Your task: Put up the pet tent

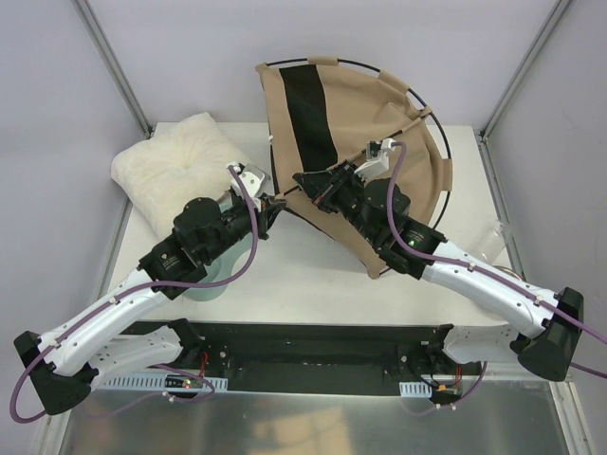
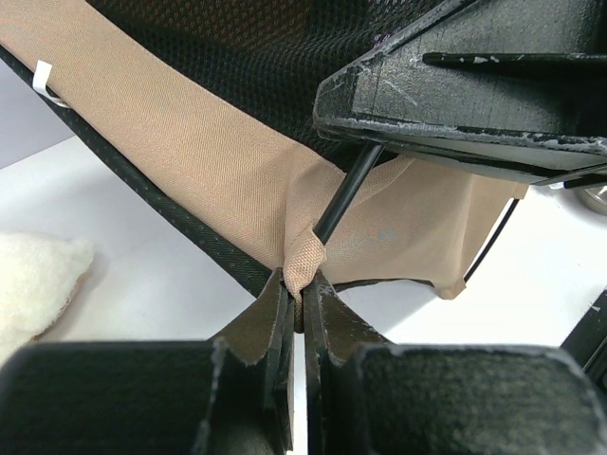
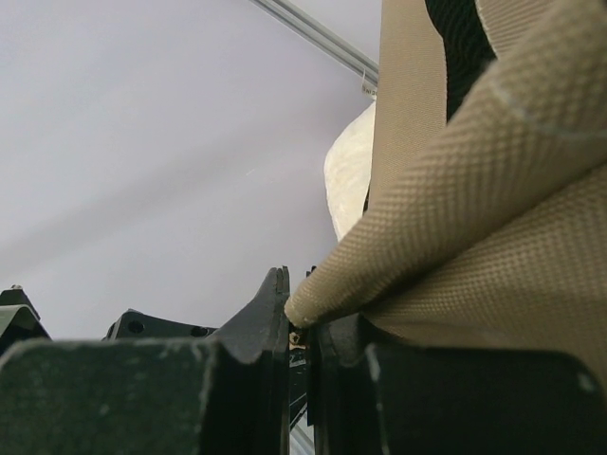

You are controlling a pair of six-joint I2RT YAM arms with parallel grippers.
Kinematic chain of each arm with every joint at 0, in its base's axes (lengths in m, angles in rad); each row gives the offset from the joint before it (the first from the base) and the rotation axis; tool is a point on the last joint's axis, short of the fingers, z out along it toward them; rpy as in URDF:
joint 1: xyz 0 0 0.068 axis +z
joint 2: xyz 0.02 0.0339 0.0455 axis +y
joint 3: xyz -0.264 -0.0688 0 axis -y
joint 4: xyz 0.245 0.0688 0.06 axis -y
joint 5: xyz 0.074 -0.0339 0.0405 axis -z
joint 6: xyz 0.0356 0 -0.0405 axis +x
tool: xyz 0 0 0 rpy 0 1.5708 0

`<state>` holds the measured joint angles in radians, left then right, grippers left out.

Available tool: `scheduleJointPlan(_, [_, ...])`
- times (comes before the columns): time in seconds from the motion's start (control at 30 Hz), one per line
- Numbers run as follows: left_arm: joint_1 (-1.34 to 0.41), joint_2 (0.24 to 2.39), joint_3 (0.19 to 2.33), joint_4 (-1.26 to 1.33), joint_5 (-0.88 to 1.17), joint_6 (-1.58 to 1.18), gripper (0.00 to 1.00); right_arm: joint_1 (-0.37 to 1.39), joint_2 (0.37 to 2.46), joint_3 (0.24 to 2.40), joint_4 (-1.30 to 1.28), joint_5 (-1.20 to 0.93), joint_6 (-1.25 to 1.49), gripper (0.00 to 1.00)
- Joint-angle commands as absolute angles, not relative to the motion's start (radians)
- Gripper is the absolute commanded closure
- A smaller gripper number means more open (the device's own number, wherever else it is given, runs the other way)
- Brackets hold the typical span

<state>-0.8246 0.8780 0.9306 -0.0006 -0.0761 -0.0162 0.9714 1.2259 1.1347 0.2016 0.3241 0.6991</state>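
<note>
Left gripper (image 2: pixel 302 292) clenched on the pet tent (image 1: pixel 424 175) at its near corner sleeve, where a black pole (image 2: pixel 346 194) enters. Right gripper (image 3: pixel 302 327), just right of it, apparently pinches a tan fold; view crowded. Tent lies tilted mid-table (image 1: pixel 313 275), spreading far right. White cushion (image 1: pixel 180 166) far left.

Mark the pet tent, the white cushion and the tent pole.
pet tent (image 1: pixel 379 114), top external view, tan fabric panel.
white cushion (image 1: pixel 175 166), top external view, middle of its fluffy top.
tent pole (image 2: pixel 347 193), left wrist view, bare shaft above the fabric sleeve.
</note>
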Motion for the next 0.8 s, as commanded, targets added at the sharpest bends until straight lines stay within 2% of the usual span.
scheduleJointPlan(0.0, [-0.833, 0.868, 0.971, 0.051, -0.002, -0.031, 1.00, 0.974, 1.203, 1.138, 0.258, 0.325, 0.632, 1.00])
scheduleJointPlan(0.17, [-0.833, 0.870, 0.973, 0.038, 0.038, -0.028, 0.99, 0.974, 1.212, 1.147, 0.276, 0.258, 0.630, 1.00])
scheduleJointPlan(0.27, [-0.833, 0.858, 0.974, 0.031, 0.055, -0.018, 0.92, 0.974, 1.227, 1.163, 0.224, 0.265, 0.612, 1.00])
scheduleJointPlan(0.33, [-0.833, 0.847, 0.974, 0.028, 0.054, -0.015, 0.90, 0.973, 1.239, 1.167, 0.178, 0.285, 0.586, 1.00])
scheduleJointPlan(0.4, [-0.833, 0.839, 0.976, 0.028, 0.046, -0.015, 0.91, 0.973, 1.255, 1.172, 0.152, 0.288, 0.557, 1.00])
scheduleJointPlan(0.5, [-0.831, 0.836, 0.979, 0.028, 0.041, -0.015, 0.99, 0.974, 1.284, 1.203, 0.094, 0.281, 0.525, 1.00])
scheduleJointPlan(0.77, [-0.833, 0.831, 0.986, 0.028, 0.009, -0.009, 1.00, 1.000, 1.327, 1.252, -0.030, 0.365, 0.433, 1.00])
